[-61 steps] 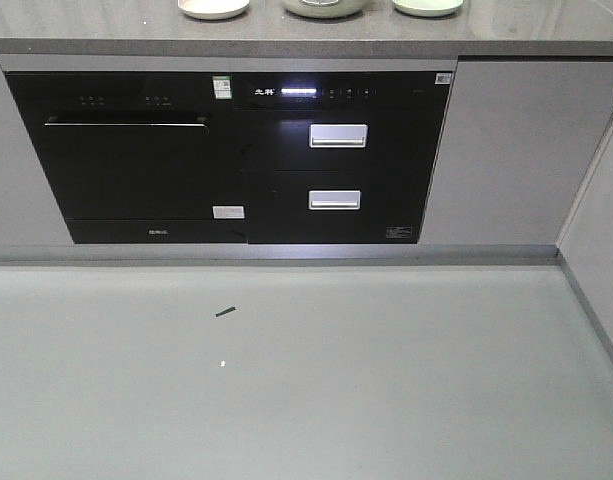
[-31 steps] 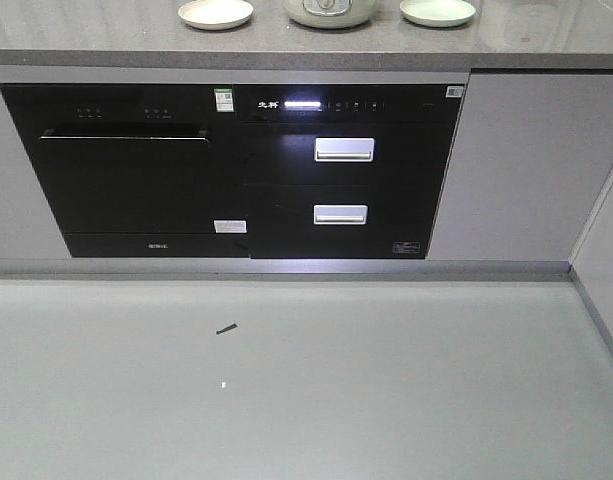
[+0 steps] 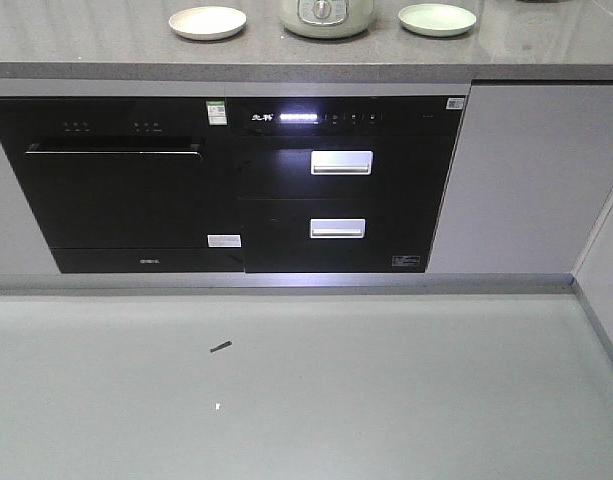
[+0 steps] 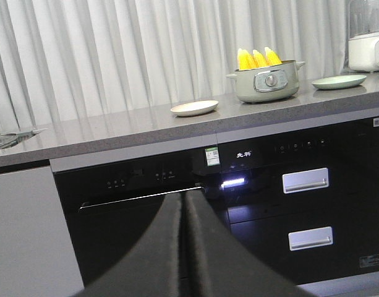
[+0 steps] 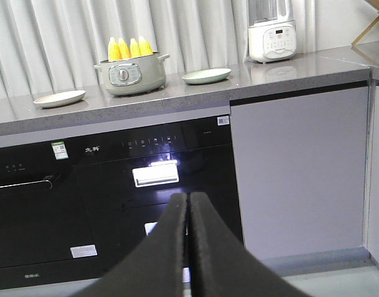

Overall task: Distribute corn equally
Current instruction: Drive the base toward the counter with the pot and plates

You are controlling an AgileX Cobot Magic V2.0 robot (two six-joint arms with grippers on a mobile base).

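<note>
Corn (image 4: 258,59) upright in electric pot (image 4: 266,83) on counter (image 4: 115,133), between cream plate (image 4: 194,107) and green plate (image 4: 338,81). Left pincer (image 4: 184,195), right pincer (image 5: 188,197) pressed together, empty. Square up with electric pot at 12 o'clock before you reach.

Four corn cobs (image 5: 123,49), two plates (image 5: 59,98), one pot (image 5: 131,75)

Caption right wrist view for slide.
Shut right gripper faces counter: corn in pot between cream plate and green plate.
</note>
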